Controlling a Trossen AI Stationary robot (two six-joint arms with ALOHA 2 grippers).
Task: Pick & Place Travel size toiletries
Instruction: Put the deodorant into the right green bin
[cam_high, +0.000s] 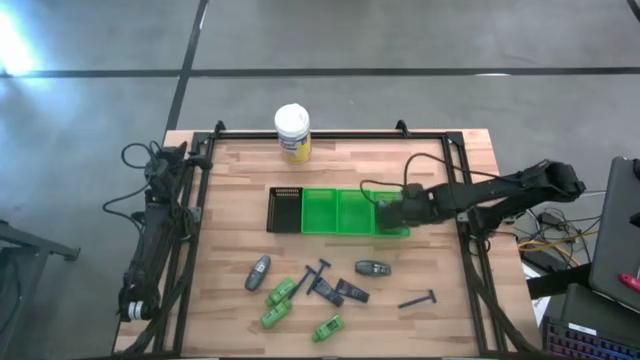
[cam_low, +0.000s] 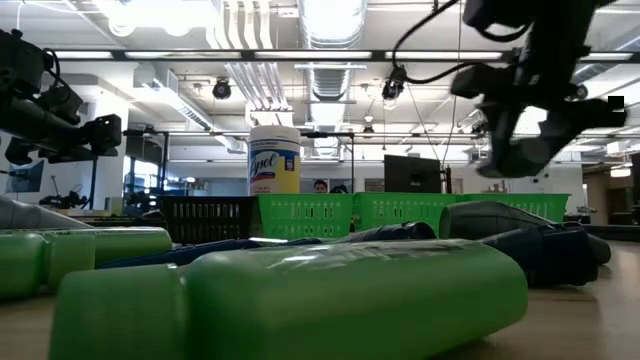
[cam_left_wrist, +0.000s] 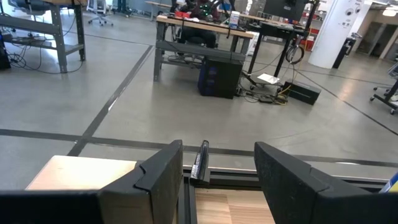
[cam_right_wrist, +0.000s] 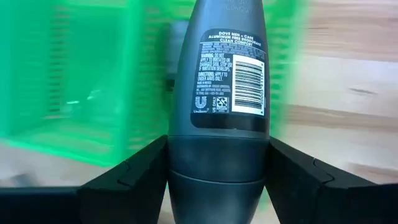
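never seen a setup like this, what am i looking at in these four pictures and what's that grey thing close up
This is a two-armed robot at a wooden table. One picture looks straight down, one sits at table height, and two come from cameras on the wrists. The right gripper is over the green bin and shut on a grey deodorant stick, the close-up thing. The left gripper waits open at the table's left edge. On the table lie green bottles, blue razors and two more grey sticks, with a black bin and a yellow jar farther back.
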